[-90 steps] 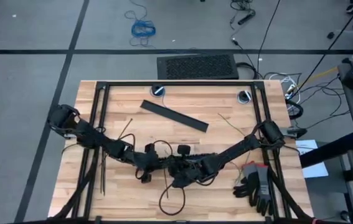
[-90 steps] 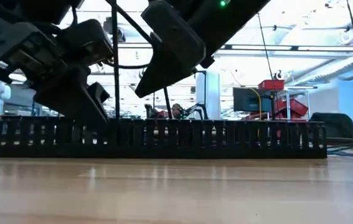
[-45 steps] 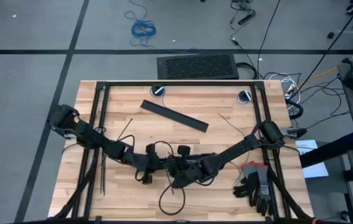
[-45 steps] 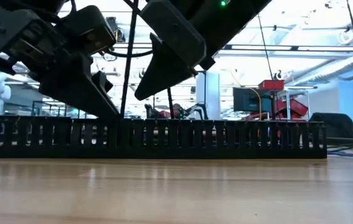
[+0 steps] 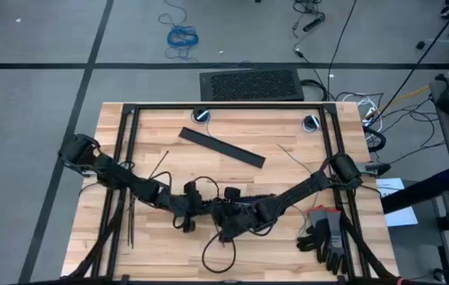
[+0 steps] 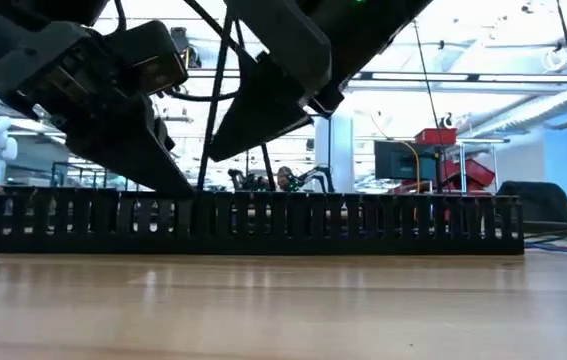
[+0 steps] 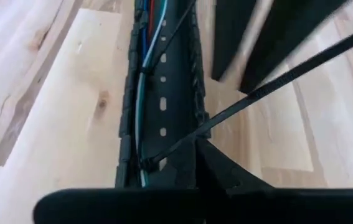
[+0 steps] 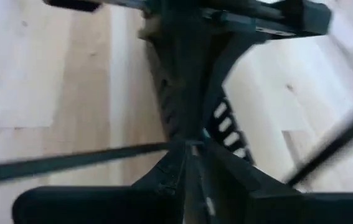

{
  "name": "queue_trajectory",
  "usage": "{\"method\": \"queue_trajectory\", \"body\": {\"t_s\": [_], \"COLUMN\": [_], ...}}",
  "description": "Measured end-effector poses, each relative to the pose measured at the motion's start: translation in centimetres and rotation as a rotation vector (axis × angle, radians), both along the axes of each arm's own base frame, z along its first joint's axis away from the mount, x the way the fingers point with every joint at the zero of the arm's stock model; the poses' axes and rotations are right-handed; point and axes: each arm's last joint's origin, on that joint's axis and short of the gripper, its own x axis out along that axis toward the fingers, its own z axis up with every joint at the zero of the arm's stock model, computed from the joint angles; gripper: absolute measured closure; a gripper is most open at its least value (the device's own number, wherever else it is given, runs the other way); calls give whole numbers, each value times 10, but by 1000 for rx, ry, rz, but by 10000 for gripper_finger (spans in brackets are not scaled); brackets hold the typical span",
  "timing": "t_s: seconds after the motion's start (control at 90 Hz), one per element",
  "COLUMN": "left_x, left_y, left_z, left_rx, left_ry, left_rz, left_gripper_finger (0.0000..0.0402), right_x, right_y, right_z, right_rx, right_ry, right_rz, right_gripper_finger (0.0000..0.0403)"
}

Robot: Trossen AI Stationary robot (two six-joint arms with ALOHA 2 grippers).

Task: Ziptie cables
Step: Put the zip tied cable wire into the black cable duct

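From above, your two grippers meet over the table's near middle, the left gripper beside the right gripper. At table height, a ziptie rises between them over the slotted bar. Your left wrist shows the cables lying in the bar, fingers pinched on the ziptie. Your right wrist shows fingers slightly open near it.

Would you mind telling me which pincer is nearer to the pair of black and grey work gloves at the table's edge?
Right. The right pincer sits mid-table, just left of the black and grey work gloves; the left pincer is farther left, beyond it.
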Motion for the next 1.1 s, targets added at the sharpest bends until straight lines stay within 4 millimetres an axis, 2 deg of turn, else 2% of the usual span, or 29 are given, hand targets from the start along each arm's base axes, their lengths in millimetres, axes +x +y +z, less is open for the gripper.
{"method": "queue_trajectory", "body": {"t_s": [0.244, 0.556, 0.689, 0.789, 0.889, 0.956, 1.1], "left_x": [2, 2, 2, 2, 2, 2, 2], "left_y": [4, 7, 7, 7, 7, 7, 7], "left_z": [-9, -11, -12, -13, -13, -13, -13], "left_rx": [-8, -10, -7, -4, -2, -2, -2], "left_ry": [30, 37, 39, 44, 46, 46, 46], "left_rz": [46, 82, 85, 86, 87, 87, 86], "left_gripper_finger": [400, 401, 401, 401, 400, 400, 400], "right_x": [1, 14, 15, 11, 1, -5, -9], "right_y": [1, 2, 3, 4, 9, 9, 3], "right_z": [1, -15, -17, -8, 15, 27, 19], "right_rx": [-5, 66, 65, -27, -150, -165, -55], "right_ry": [-12, -58, -62, -83, -125, -123, -11], "right_rz": [13, 67, 88, 38, -17, -26, 5], "right_gripper_finger": [349, 349, 349, 349, 349, 349, 349]}}
